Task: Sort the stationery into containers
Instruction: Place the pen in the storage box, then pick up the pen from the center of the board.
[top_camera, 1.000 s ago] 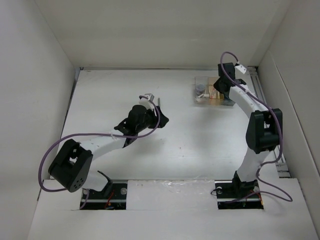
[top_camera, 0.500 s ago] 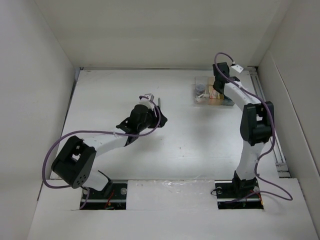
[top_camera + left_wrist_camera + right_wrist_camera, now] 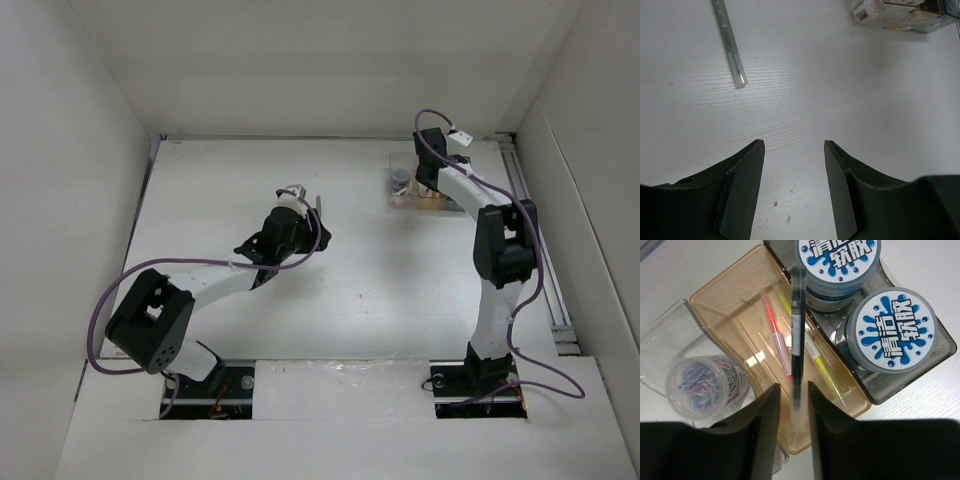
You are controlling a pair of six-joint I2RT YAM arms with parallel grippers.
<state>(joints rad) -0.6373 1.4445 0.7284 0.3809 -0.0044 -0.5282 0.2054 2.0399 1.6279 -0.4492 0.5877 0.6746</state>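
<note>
In the right wrist view my right gripper (image 3: pixel 794 387) hangs over the tan middle compartment (image 3: pixel 730 305) of the organiser tray. Its jaws are slightly apart. A dark pen (image 3: pixel 798 330) lies between them, its near end blurred and not clearly touching either finger. A red pen (image 3: pixel 777 337) and a yellow-green pen (image 3: pixel 820 360) lie in the tan compartment. Two blue-and-white tubs (image 3: pixel 895 330) stand in the dark grey compartment (image 3: pixel 940 355). A round pot (image 3: pixel 705 385) of paper clips sits in the clear compartment (image 3: pixel 670 340). My left gripper (image 3: pixel 794 145) is open and empty above the table. A green pen (image 3: pixel 729 42) lies ahead of it.
From above, the tray (image 3: pixel 403 190) sits at the back right under the right gripper (image 3: pixel 425 178). The green pen (image 3: pixel 318 205) lies mid-table by the left gripper (image 3: pixel 322 238). White walls close in the table on three sides.
The right arm has lowered its gripper over the tray. The left arm has drawn in slightly, its gripper staying near the green pen.
</note>
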